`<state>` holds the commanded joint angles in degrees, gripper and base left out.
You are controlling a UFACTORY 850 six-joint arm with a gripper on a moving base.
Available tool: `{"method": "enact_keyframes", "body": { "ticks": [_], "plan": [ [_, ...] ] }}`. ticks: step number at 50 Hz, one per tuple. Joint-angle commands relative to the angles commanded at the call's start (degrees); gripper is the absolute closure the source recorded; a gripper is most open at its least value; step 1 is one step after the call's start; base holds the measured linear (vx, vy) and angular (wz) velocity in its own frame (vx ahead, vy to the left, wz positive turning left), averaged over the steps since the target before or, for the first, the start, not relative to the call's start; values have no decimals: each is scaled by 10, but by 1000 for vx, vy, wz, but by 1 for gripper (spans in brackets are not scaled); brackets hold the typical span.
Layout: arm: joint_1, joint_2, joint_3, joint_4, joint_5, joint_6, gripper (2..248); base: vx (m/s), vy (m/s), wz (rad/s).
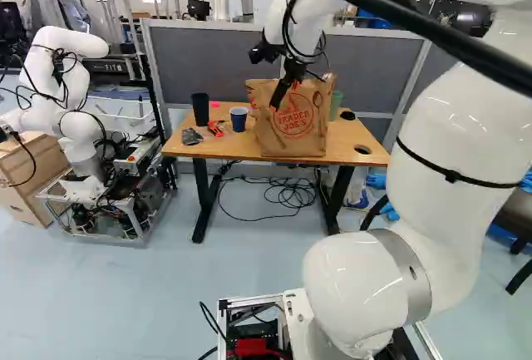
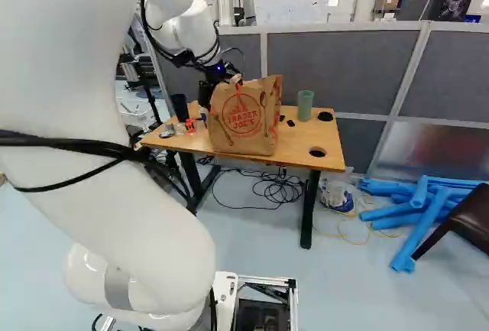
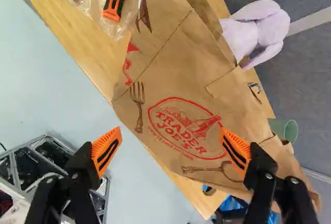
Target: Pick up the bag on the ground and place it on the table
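The paper bag (image 2: 244,121) stands upright on the bench (image 2: 313,146), its printed front towards the base. Standing on its base keeps its mouth upward, which suits a soft-sided carrier with something inside. Whether it is loaded I can't tell; a lavender plush thing (image 3: 266,22) shows past its upper edge in the wrist view, and it could be poking out of the mouth or sitting behind.

The gripper (image 3: 170,133) is released: its 2 orange-padded fingers stand wide apart, 1 over the bag's front and the other past its side, with no paper pinched between. I'd judge the placing done, leaving only a careful lift away; a finger could snag the rim and tip the bag.

Near it are 3 cups: a blue cup (image 1: 238,119) and a black cup (image 1: 200,110) on 1 side, a green tumbler (image 2: 305,105) on the other. A clear plastic pouch (image 3: 95,6) lies flat, with an orange-and-black tool (image 3: 113,0) in or on it. On the floor, a clear sack (image 2: 337,193) sits by the bench leg, near blue foam tubes (image 2: 420,212). Another robot (image 1: 81,131) stands at the left of the left base view.
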<state>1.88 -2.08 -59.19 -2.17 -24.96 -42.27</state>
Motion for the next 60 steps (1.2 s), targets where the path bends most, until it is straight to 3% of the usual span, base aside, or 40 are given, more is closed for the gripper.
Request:
{"method": "enact_keyframes", "body": {
  "ticks": [41,60],
  "plan": [
    [-8,78,234,9,324,182,3,0,0,0],
    [-11,109,326,13,451,254,3,0,0,0]
  ]
}}
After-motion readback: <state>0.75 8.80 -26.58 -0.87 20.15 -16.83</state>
